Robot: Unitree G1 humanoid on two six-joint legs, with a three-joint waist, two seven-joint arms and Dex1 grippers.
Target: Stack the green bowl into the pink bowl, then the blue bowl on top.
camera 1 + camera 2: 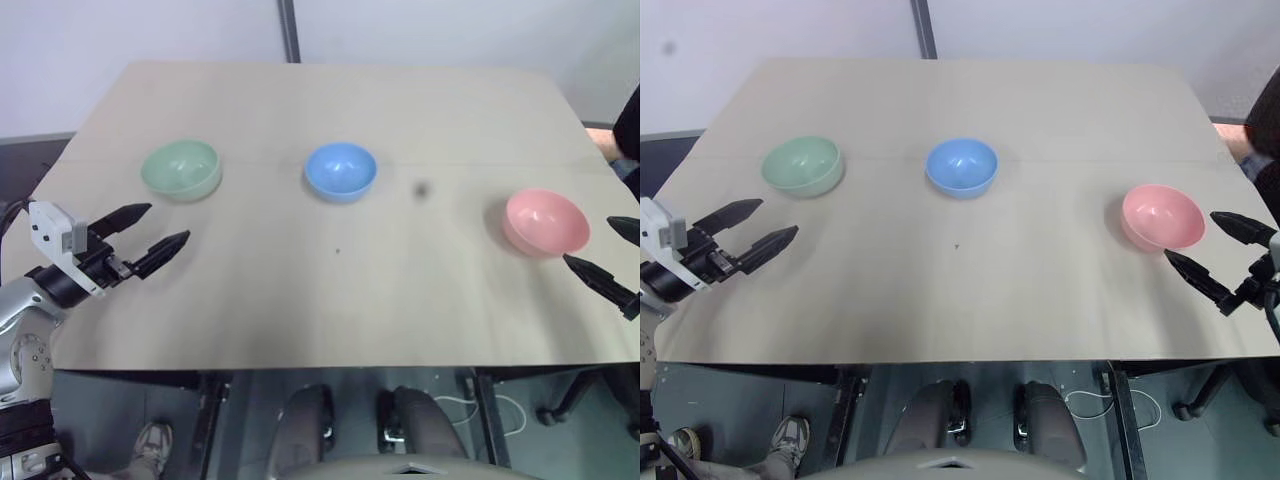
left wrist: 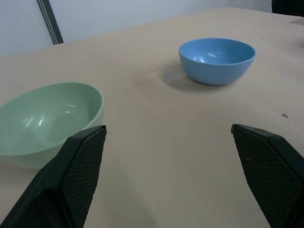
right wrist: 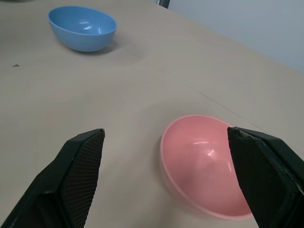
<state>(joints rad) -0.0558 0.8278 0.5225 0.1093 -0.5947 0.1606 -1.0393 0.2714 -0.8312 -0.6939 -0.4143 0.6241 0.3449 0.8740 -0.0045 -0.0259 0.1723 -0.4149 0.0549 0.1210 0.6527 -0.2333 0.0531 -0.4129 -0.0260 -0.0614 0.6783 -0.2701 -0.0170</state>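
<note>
Nearest, the left tool [image 1: 148,228], fingers apart and empty, sits at seven o'clock of the green bowl [image 1: 181,168], so pinch its near rim squarely before carrying it over the blue bowl [image 1: 340,170] to the pink bowl [image 1: 546,222] beside the open right tool [image 1: 1205,252].

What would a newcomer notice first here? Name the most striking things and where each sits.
Three pastel bowls stand apart in a row across the tan table: the green bowl on the robot's left, the blue bowl in the middle, the pink bowl on the right. An open black tool flanks each end: the left tool near the green bowl, the right tool beside the pink bowl.
</note>
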